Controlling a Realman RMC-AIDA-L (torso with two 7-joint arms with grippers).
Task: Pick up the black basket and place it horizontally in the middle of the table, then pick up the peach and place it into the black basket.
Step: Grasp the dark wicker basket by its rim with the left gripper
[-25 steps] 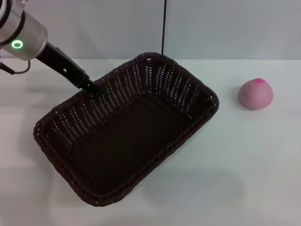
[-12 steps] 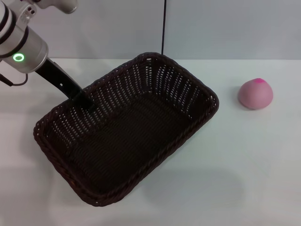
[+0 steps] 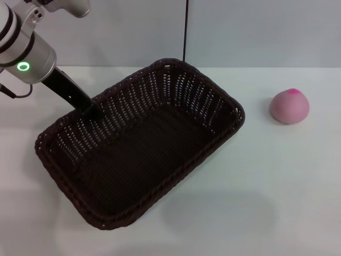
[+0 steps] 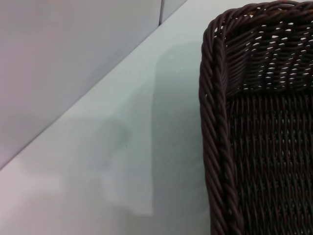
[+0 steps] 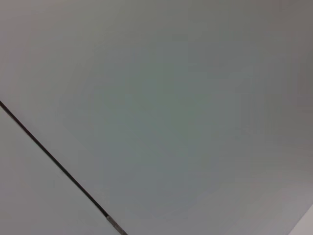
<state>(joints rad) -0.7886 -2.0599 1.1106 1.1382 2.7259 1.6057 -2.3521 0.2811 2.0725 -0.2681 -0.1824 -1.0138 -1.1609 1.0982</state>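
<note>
The black basket (image 3: 138,154) lies diagonally on the white table (image 3: 266,176), left of centre, open side up and empty. My left gripper (image 3: 91,113) reaches down from the upper left and is closing on the basket's far-left rim. The left wrist view shows a corner of the braided rim (image 4: 215,122) and bare table (image 4: 122,161) beside it. The pale pink peach (image 3: 289,106) with its magenta spot sits alone on the table at the right, well apart from the basket. My right gripper is out of view.
A grey wall runs behind the table, with a thin black cable (image 3: 185,29) hanging down it behind the basket. The right wrist view shows only wall and a dark line (image 5: 54,159).
My left arm has pulled back toward the left, and the basket has shifted slightly left and away from me with it. The peach has not moved.
</note>
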